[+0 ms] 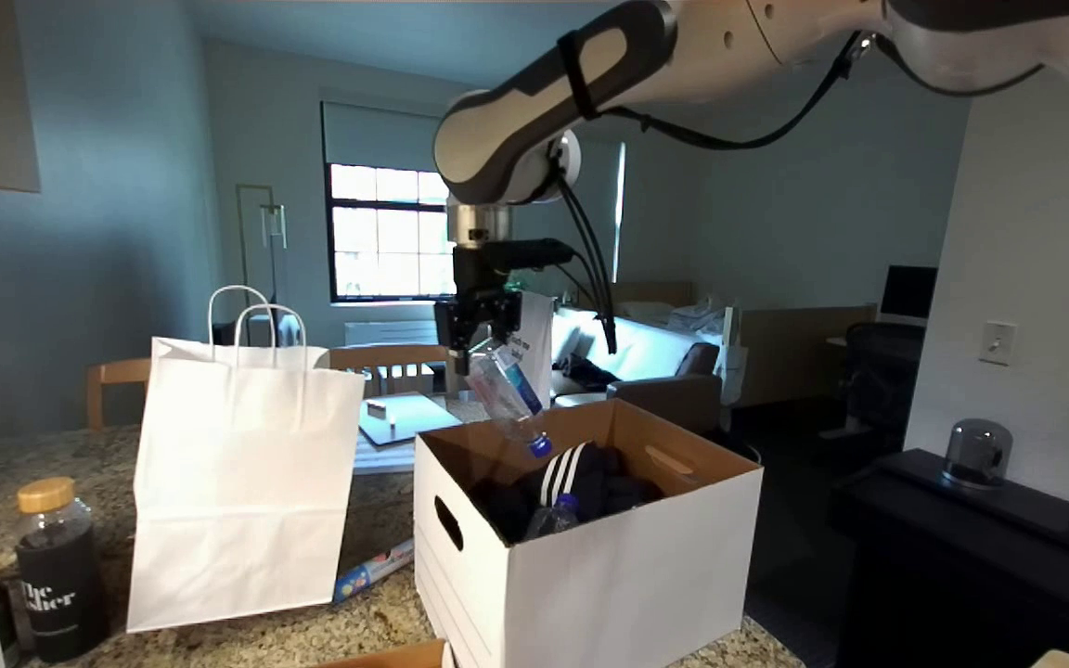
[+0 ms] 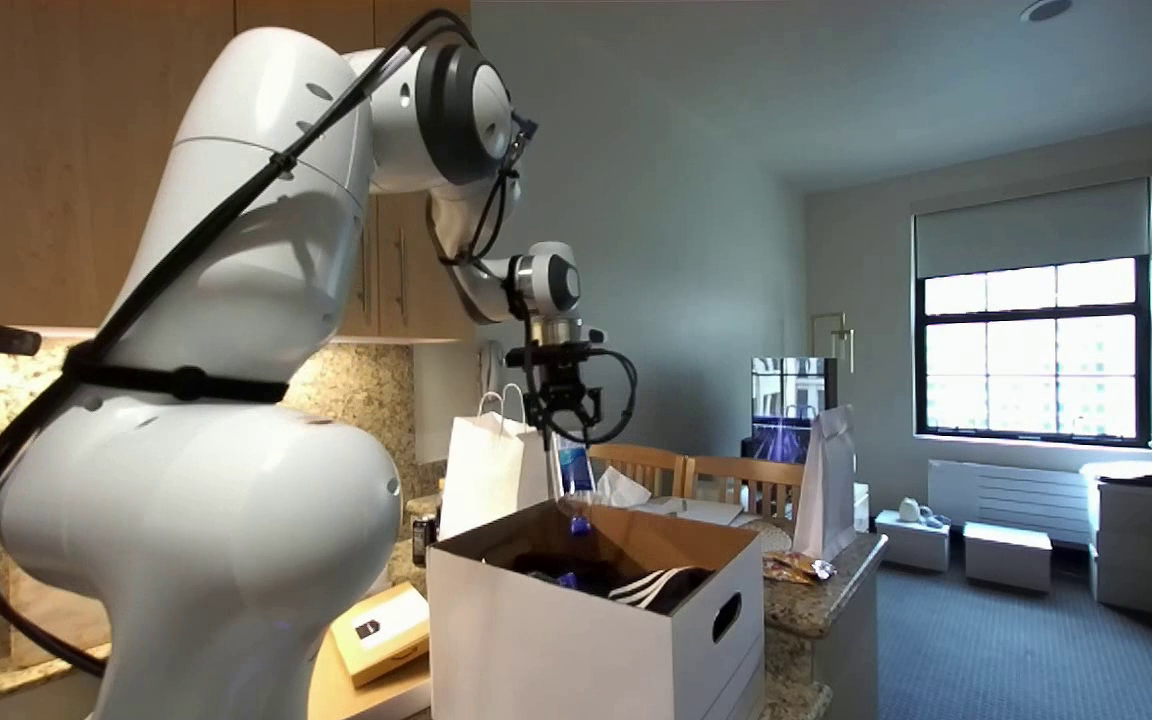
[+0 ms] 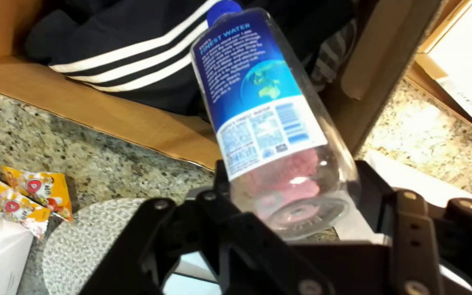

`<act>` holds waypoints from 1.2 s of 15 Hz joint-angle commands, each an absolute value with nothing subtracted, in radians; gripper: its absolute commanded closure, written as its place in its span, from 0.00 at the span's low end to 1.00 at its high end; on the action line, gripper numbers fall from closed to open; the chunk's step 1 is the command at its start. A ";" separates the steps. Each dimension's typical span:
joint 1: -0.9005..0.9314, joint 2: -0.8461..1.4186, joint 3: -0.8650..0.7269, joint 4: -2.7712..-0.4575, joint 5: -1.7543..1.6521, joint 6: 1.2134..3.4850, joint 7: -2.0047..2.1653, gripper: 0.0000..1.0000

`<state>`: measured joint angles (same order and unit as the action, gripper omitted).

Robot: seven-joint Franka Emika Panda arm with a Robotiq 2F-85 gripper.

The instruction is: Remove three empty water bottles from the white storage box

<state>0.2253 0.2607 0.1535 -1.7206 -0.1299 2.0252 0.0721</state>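
My gripper [image 1: 486, 348] is shut around the base end of a clear water bottle [image 1: 502, 394] with a blue label. It also shows in an exterior view [image 2: 576, 465] and in the wrist view [image 3: 260, 102]. The bottle hangs tilted, its blue cap pointing down over the opening of the white storage box [image 1: 632, 580]. The box also shows in an exterior view [image 2: 556, 645]; its brown inside shows in the wrist view [image 3: 109, 123]. A second blue-capped bottle [image 1: 553, 518] is inside the box near its wall; in an exterior view only its cap [image 2: 566, 580] shows. I see no third bottle clearly.
Dark clothing with white stripes [image 3: 137, 69] lies in the box. A white paper bag with loop handles [image 1: 247, 492] and a dark glass jar [image 1: 57, 575] stand beside it on the counter. Snack packets [image 3: 35, 196] and another paper bag [image 2: 826, 490] are at the counter's far end.
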 commanded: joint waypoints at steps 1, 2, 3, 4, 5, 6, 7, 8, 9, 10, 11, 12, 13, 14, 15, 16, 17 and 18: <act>0.323 0.201 0.189 -1.802 -0.225 2.081 0.240 0.52; 0.355 0.205 0.202 -1.797 -0.257 2.080 0.288 0.52; 0.387 0.214 0.212 -1.780 -0.293 2.066 0.334 0.52; 0.418 0.225 0.222 -1.763 -0.333 2.057 0.381 0.52; 0.448 0.239 0.231 -1.740 -0.371 2.041 0.423 0.52; 0.472 0.252 0.237 -1.716 -0.407 2.024 0.457 0.52; 0.497 0.268 0.244 -1.687 -0.440 2.004 0.482 0.52; 0.518 0.286 0.249 -1.654 -0.464 1.971 0.495 0.52; 0.535 0.307 0.254 -1.618 -0.480 1.936 0.494 0.52; 0.546 0.330 0.258 -1.583 -0.482 1.901 0.476 0.52; 0.555 0.357 0.262 -1.548 -0.478 1.861 0.447 0.52; 0.568 0.387 0.259 -1.508 -0.473 1.823 0.436 0.52; 0.580 0.422 0.255 -1.466 -0.467 1.777 0.423 0.52; 0.599 0.453 0.251 -1.427 -0.467 1.735 0.423 0.52; 0.615 0.483 0.247 -1.387 -0.465 1.697 0.420 0.52; 0.635 0.516 0.241 -1.348 -0.466 1.664 0.426 0.52; 0.655 0.548 0.234 -1.311 -0.467 1.646 0.438 0.52; 0.673 0.576 0.226 -1.278 -0.461 1.634 0.440 0.52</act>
<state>0.6175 0.4829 0.2482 -1.4071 -0.4517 1.7113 0.4538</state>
